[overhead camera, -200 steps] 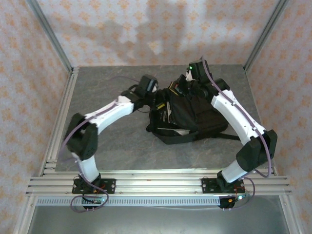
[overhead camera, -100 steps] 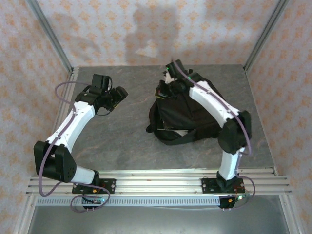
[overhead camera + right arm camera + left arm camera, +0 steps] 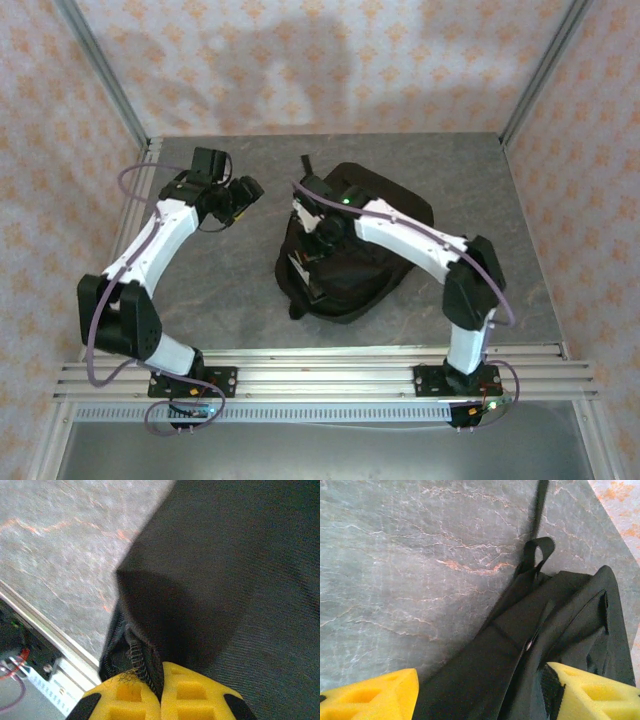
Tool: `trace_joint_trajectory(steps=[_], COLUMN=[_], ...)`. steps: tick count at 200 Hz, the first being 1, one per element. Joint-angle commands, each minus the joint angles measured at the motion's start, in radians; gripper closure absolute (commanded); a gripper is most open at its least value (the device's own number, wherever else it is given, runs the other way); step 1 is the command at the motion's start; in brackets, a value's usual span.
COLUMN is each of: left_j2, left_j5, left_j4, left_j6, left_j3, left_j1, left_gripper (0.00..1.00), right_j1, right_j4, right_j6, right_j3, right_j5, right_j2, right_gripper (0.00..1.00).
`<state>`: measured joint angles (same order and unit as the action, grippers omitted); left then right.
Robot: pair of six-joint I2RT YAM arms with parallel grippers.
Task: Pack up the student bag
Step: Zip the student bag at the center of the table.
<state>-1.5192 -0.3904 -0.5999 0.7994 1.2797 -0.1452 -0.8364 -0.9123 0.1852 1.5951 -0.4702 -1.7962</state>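
The student bag (image 3: 392,212) sits slumped in the middle of the grey table (image 3: 215,290), a touch right of centre. The right gripper (image 3: 160,669) is on the bag's left edge, yellow fingers (image 3: 192,695) pressed together with the zipper seam pinched between them. Over to the left gripper (image 3: 247,190): it hangs above bare table just left of the bag, fingers (image 3: 375,697) spread apart and holding nothing (the bag's carry loop (image 3: 538,550) arches up ahead of it).
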Motion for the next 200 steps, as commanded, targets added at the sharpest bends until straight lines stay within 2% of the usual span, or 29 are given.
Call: trace_joint_trajectory(steps=[1,24,49,66,90,109,120,132,144,178,200], left_j2=[-0.106,-0.245,-0.411,-0.484,-0.545,-0.590,-0.609,-0.607,-0.579,-0.413,-0.281], left_j5=[-0.046,-0.084,-0.076,-0.091,-0.053,-0.080,-0.105,-0.116,-0.121,-0.117,-0.075], left_j4=[0.041,0.051,-0.032,-0.034,-0.047,-0.035,-0.031,-0.024,0.001,0.141,0.191], left_j6=[-0.076,-0.094,-0.149,-0.150,-0.171,-0.181,-0.180,-0.176,-0.154,-0.018,0.044], left_j3=[0.076,0.179,0.352,0.407,0.457,0.495,0.511,0.511,0.479,0.259,0.119], left_j1=[-0.046,-0.115,-0.186,-0.200,-0.199,-0.198,-0.199,-0.195,-0.186,-0.128,-0.104], left_gripper=[0.32,0.32,0.32,0.33,0.39,0.51,0.71,0.91,1.00,1.00,1.00], right_j1=[0.011,0.013,0.013,0.013,0.013,0.015,0.020,0.031,0.047,0.076,0.086], right_j4=[-0.055,-0.077,-0.099,-0.093,-0.089,-0.091,-0.095,-0.103,-0.114,-0.165,-0.175], right_j6=[-0.022,-0.024,-0.016,-0.005,0.002,0.000,-0.002,-0.008,-0.012,0.001,0.020], right_j3=[-0.110,-0.157,-0.178,-0.205,-0.233,-0.247,-0.253,-0.255,-0.258,-0.243,-0.235], right_j5=[0.129,0.181,0.189,0.196,0.203,0.217,0.230,0.258,0.290,0.472,0.583], right_j2=[0.134,0.194,0.217,0.241,0.267,0.285,0.293,0.298,0.303,0.284,0.265], right_gripper=[1.00,1.00,1.00,1.00,1.00,1.00,1.00,1.00,1.00,1.00,1.00])
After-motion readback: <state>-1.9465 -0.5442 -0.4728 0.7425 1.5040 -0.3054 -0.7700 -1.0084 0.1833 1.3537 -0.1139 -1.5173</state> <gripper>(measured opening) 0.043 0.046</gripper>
